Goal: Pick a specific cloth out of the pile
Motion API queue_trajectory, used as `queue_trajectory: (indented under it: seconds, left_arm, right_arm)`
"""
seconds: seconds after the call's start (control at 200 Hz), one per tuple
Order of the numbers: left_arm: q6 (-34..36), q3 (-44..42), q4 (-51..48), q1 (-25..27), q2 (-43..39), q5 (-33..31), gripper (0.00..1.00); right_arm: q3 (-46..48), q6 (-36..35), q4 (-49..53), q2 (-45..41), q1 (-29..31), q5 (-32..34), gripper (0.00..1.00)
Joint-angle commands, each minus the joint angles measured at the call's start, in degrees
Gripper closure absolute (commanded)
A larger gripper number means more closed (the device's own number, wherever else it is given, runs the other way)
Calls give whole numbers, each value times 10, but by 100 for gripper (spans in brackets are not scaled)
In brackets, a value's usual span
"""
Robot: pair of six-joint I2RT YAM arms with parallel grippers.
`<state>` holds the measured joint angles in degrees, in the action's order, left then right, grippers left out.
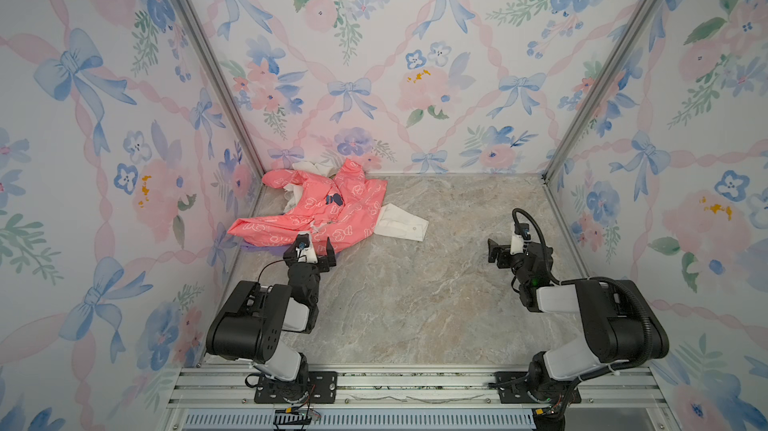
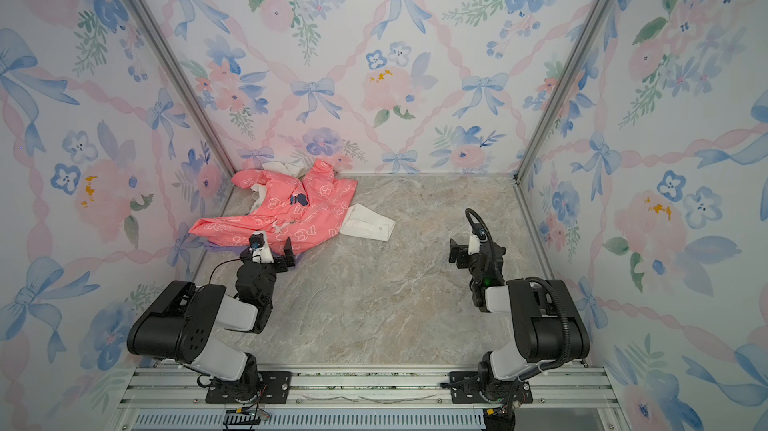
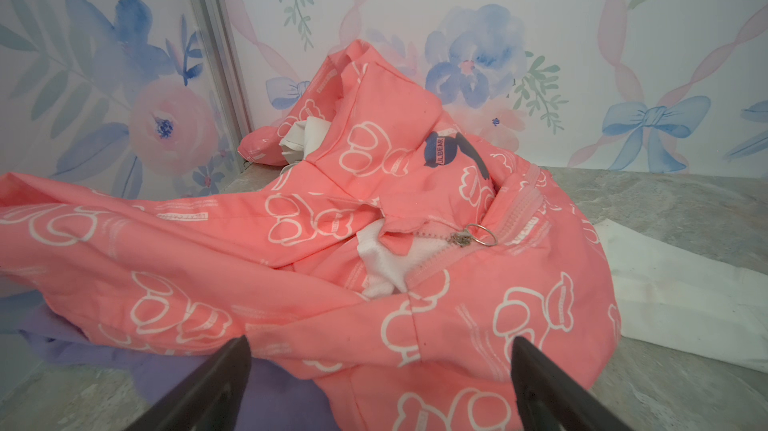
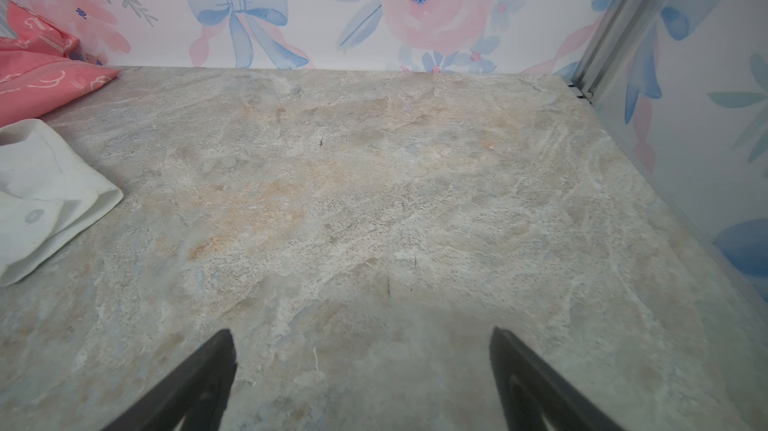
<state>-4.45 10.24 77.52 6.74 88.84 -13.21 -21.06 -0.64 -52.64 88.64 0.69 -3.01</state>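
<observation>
Now: left claw (image 3: 380, 341) wide open, empty, at pile (image 3: 291, 275) edge; lavender cloth (image 3: 83, 350) underneath; right claw (image 4: 360, 331) open, empty.

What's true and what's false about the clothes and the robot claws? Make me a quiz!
1. The soft lavender-purple cloth lies on top of the coral-pink printed jacket. False: it peeks out from under it.
2. The left claw is open and empty. True.
3. The right claw grips the white fabric shirt cuff. False: it is open above the bare marble-look tabletop.
4. A small metal ring hangs on the jacket's zip. True.
</observation>
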Motion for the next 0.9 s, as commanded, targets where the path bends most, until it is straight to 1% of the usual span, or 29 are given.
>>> queue_trajectory:
  seconds: [0.0, 0.395, 0.505, 0.575, 0.7, 0.785, 0.895]
  left_arm:
    - [12, 7, -1, -1, 3, -4, 2]
    - [13, 6, -1, 0, 0, -5, 2]
    - [10, 6, -3, 2, -11, -24, 2]
    - [11, -3, -22, 8, -50, -42, 2]
    - [24, -12, -67, 36, -140, -99, 2]
    - [8, 9, -164, 54, -211, -117, 2]
    - [-41, 44, -279, 75, -286, -145, 2]
  right_arm:
    - [-14, 7, 2, 2, -3, 3, 3]
    - [-11, 4, -1, -1, 4, 16, 3]
    - [-18, 0, 45, -44, 12, 41, 3]
    - [-27, -5, 98, -82, 19, 55, 3]
    - [-50, -27, 193, -161, 55, 78, 3]
    - [-76, -32, 264, -208, 85, 83, 3]
    - [-109, -43, 325, -252, 130, 87, 3]
